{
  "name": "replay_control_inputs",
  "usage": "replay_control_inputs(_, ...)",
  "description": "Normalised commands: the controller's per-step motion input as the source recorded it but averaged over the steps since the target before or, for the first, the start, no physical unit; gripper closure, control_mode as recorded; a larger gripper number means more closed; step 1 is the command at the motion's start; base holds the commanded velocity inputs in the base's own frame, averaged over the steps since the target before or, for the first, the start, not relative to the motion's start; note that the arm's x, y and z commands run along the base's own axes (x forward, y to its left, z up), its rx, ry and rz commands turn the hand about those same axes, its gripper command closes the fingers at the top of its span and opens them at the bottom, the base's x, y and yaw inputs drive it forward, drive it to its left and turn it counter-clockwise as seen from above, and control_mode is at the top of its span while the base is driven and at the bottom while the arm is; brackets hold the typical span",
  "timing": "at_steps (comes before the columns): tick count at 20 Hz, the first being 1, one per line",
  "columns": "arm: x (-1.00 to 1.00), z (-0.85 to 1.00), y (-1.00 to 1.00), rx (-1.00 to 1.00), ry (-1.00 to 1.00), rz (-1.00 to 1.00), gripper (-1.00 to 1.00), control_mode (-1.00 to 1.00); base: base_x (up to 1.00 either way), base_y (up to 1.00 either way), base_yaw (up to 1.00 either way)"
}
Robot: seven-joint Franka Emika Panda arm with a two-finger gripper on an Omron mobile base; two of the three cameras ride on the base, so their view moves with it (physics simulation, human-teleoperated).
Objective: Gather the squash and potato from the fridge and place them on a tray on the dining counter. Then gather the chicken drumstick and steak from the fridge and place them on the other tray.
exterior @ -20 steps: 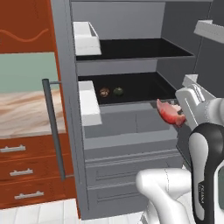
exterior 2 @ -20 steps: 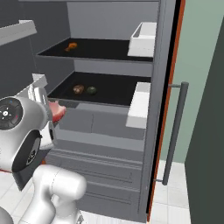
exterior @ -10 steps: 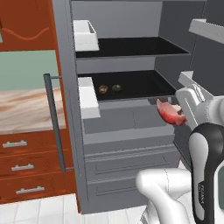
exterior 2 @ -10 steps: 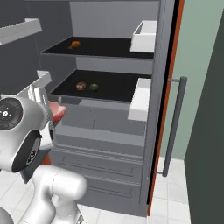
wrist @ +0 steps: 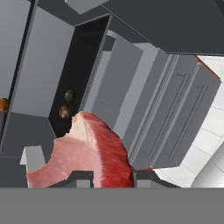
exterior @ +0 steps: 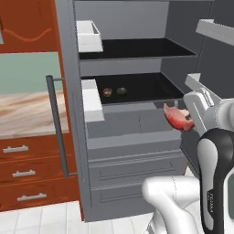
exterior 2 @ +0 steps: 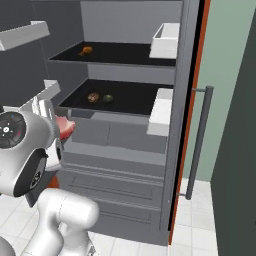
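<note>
We face the open fridge (exterior: 137, 137), its black shelf carrying the potato (exterior: 107, 92) and squash (exterior: 121, 91) side by side. White door bins (exterior: 92, 99) flank the shelves. Our hand (exterior: 185, 119) pinches the steak (exterior: 177, 119), held clear before the drawers (exterior: 137, 164).

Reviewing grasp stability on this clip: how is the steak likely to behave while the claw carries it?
The steak juts sideways from the claw without drooping, so it probably acts stiff. Only one end seems pinched, so it may pivot or slip on a fast swing. It is flat, so it should lie still once set down, unlike the round potato.
</note>
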Motion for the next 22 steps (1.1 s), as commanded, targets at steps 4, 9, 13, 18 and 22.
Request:
replay_control_inputs(4,0.0,0.0,0.0,0.0,0.0,0.0,1.0,1.0,-0.25,0.0,0.11)
replay_control_inputs(9,0.0,0.0,0.0,0.0,0.0,0.0,1.0,1.0,-0.38,0.0,0.29)
replay_control_inputs(13,0.0,0.0,0.0,0.0,0.0,0.0,1.0,1.0,-0.43,0.0,0.37)
replay_control_inputs(18,0.0,0.0,0.0,0.0,0.0,0.0,1.0,1.0,-0.43,-0.01,0.41)
replay_control_inputs(22,0.0,0.0,0.0,0.0,0.0,0.0,1.0,1.0,-0.4,0.0,0.42)
